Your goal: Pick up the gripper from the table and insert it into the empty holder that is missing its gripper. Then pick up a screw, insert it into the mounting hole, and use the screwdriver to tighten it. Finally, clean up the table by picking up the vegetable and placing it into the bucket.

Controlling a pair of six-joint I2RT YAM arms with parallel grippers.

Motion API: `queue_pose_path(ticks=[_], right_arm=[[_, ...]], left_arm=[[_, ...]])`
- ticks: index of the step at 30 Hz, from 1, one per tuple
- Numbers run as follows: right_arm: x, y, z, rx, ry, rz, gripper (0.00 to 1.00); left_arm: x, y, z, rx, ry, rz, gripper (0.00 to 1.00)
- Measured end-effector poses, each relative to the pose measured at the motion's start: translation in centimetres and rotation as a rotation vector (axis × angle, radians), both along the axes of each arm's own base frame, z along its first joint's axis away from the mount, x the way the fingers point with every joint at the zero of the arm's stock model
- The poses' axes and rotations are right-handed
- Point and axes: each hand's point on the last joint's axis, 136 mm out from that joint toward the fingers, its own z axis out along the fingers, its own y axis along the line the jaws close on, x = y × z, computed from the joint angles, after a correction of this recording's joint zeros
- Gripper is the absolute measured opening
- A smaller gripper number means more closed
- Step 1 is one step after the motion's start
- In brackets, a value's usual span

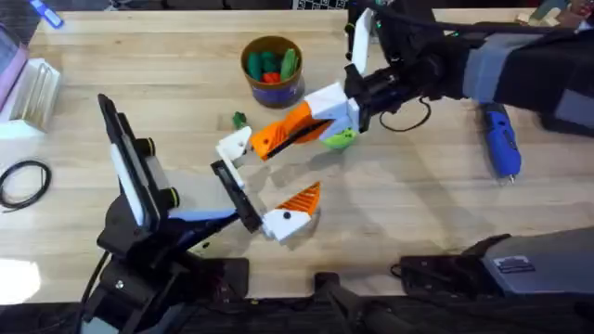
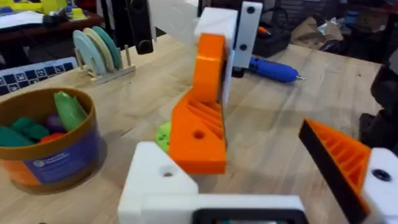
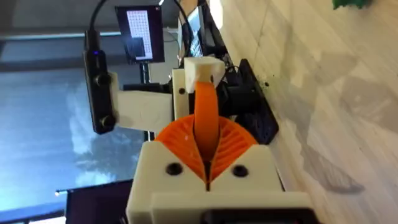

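Observation:
My right gripper reaches in from the upper right, shut on the loose orange gripper. In the right wrist view its ribbed pads clamp that wedge. The wedge's lower end rests against the plain white holder, which is the pad-less finger of my left gripper. That gripper stands open; its other finger carries an orange wedge. The blue screwdriver lies on the table at the right. The dark green vegetable lies just below the bucket, which holds toy vegetables.
A lime-green disc lies under the right gripper. A rack of pastel plates stands behind the bucket. A coiled black cable lies at the left edge, with a clear box beyond it.

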Motion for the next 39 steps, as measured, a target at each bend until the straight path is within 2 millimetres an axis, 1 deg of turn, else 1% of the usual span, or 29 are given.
queue_pose_path(ticks=[3,4,9,14,16,18,24,30,35,39], right_arm=[[-0.2,0.8,0.1,0.018,-0.036,0.024,0.008],[0.3,1.4,0.0,0.035,-0.063,0.027,0.008],[1.2,2.0,-0.1,0.061,-0.083,0.028,0.008],[1.6,2.4,-1.1,0.078,-0.028,0.041,0.008],[1.7,2.6,-1.7,0.074,0.008,0.045,0.008],[1.7,2.7,-2.0,0.082,0.031,0.055,0.008],[1.8,2.9,-1.7,0.095,0.041,0.061,0.008],[2.4,4.1,-1.4,0.093,-0.007,0.044,0.007],[1.9,5.7,-1.8,0.058,-0.019,0.036,0.007],[1.5,6.5,-2.1,0.042,-0.032,0.036,0.007]], left_arm=[[0.4,0.2,0.0,0.0,0.002,0.024,0.987],[0.8,0.5,0.0,0.0,0.002,0.052,0.987],[1.2,0.9,0.0,0.0,0.004,0.082,0.986],[1.5,1.1,-0.1,-0.004,0.012,0.104,0.986],[1.3,1.0,-0.1,-0.006,0.016,0.09,0.986],[1.2,0.9,-0.1,-0.009,0.02,0.081,0.986],[1.0,0.7,0.0,-0.01,0.02,0.068,0.986],[1.6,1.2,0.0,-0.006,0.014,0.111,0.986],[1.7,1.3,-0.1,-0.008,0.018,0.118,0.988],[1.8,1.4,-0.1,-0.016,0.032,0.126,0.987]])
